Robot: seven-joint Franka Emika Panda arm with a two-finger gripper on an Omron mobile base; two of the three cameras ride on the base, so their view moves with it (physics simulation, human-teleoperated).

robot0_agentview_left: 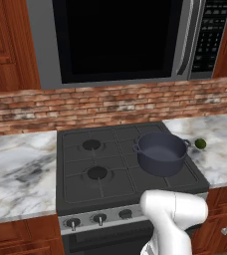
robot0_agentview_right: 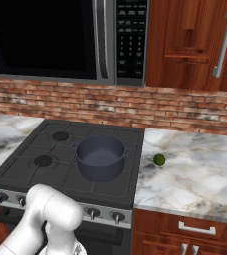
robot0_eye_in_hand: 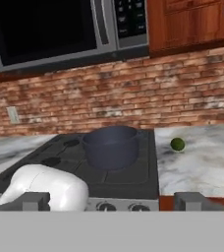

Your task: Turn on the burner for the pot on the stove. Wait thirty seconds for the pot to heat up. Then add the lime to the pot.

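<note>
Pot (robot0_agentview_left: 161, 153) on stove (robot0_agentview_left: 85, 187) front-right grate, lime (robot0_agentview_left: 200, 144) on marble counter (robot0_agentview_left: 220, 149), brick backsplash (robot0_agentview_left: 110, 104), pincer state unclear

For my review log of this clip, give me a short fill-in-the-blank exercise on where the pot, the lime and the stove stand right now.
1. The pot stands on the stove with no ____ on it.
2. The lime lies on the marble ____, not in the pot.
3. The wall behind the stove is made of ____.
4. Above the stove hangs a ____ with a dark door.

Missing words: lid; counter; brick; microwave
</note>
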